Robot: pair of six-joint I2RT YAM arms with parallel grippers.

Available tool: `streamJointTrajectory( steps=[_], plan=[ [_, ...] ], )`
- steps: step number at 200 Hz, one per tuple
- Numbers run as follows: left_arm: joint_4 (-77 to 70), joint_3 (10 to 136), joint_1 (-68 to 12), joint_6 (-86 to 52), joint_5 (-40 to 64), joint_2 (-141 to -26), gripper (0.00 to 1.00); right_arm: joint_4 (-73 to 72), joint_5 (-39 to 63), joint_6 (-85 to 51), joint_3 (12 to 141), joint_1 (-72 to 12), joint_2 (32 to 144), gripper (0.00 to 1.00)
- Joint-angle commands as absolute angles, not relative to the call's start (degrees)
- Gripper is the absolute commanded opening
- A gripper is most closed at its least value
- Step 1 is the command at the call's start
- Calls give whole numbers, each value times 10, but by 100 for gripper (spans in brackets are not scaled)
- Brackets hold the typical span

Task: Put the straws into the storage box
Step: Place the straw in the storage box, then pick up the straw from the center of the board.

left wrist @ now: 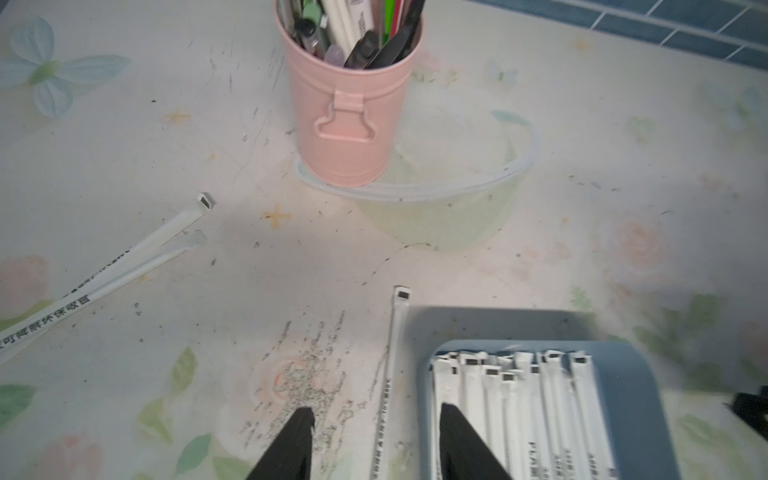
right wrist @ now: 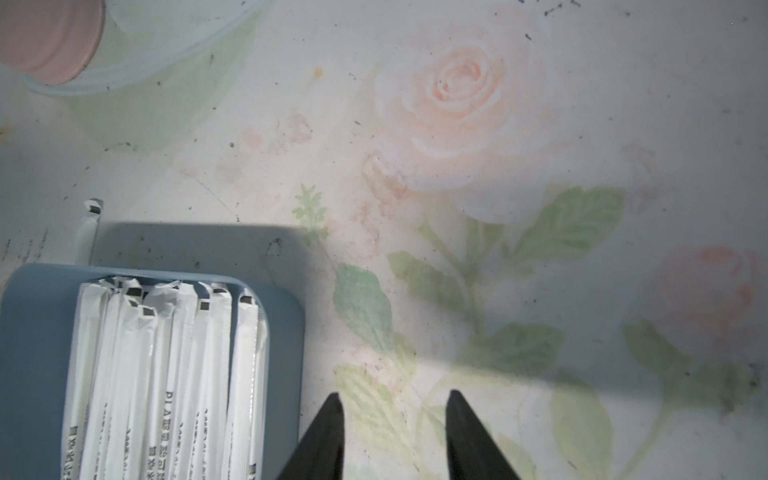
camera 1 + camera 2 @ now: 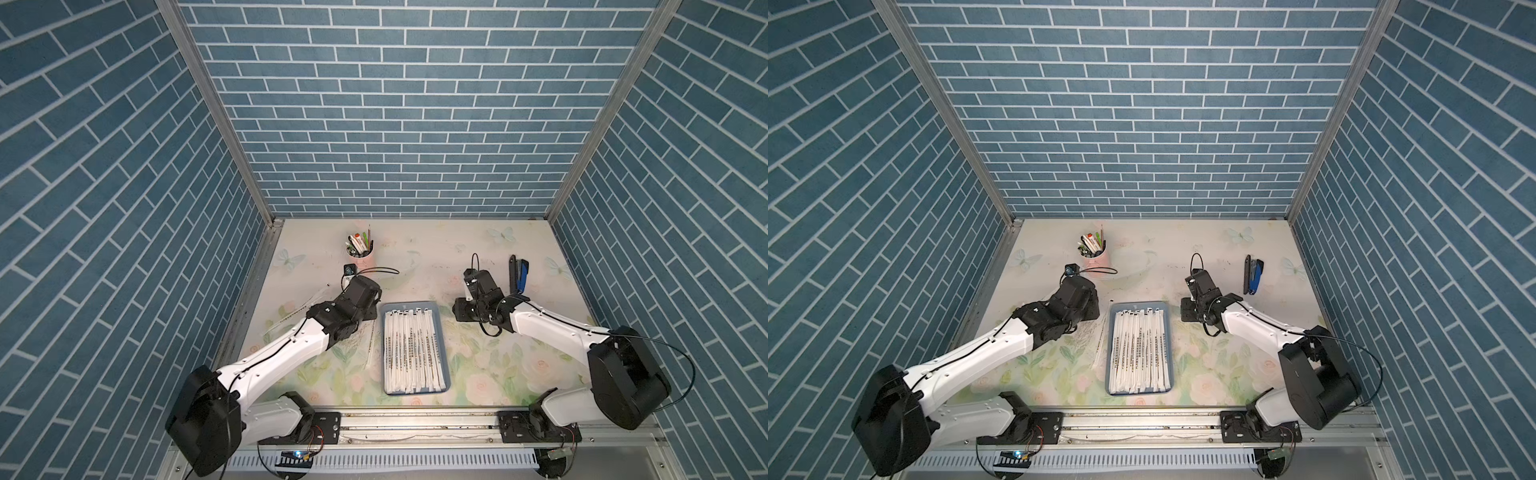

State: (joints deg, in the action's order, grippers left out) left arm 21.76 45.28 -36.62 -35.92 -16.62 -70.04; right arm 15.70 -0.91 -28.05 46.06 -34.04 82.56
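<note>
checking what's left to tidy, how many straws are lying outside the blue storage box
3. One straw lies on the table right alongside the storage box, on its left. Two more straws lie together farther left, near the left arm. That arm may hide others.

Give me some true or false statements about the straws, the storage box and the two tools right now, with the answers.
1. All the straws are inside the storage box. False: one loose straw lies on the table beside the box, and two more straws lie farther off.
2. The right tool is open and empty. True.
3. The left tool is shut on a straw. False: it is open, and the loose straw shows on the table between its fingers.
4. The pink cup stands upright, holding pens. True.
5. The stapler is in the box. False: it lies on the table, apart from the box.
</note>
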Motion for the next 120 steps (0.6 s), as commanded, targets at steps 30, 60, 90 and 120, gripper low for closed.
streamJointTrajectory(
  steps=[30, 60, 90, 120],
  plan=[
    [152, 415, -328, -252, -63, -801, 52, 228, -49, -221, 521, -333, 864, 57],
    [130, 399, -328, -252, -32, -819, 48, 210, -1, -224, 521, -317, 867, 57],
    [123, 389, -329, -252, -19, -833, 45, 198, 26, -228, 524, -316, 881, 57],
    [117, 393, -334, -255, -24, -859, 41, 179, 63, -241, 522, -316, 885, 57]
  ],
)
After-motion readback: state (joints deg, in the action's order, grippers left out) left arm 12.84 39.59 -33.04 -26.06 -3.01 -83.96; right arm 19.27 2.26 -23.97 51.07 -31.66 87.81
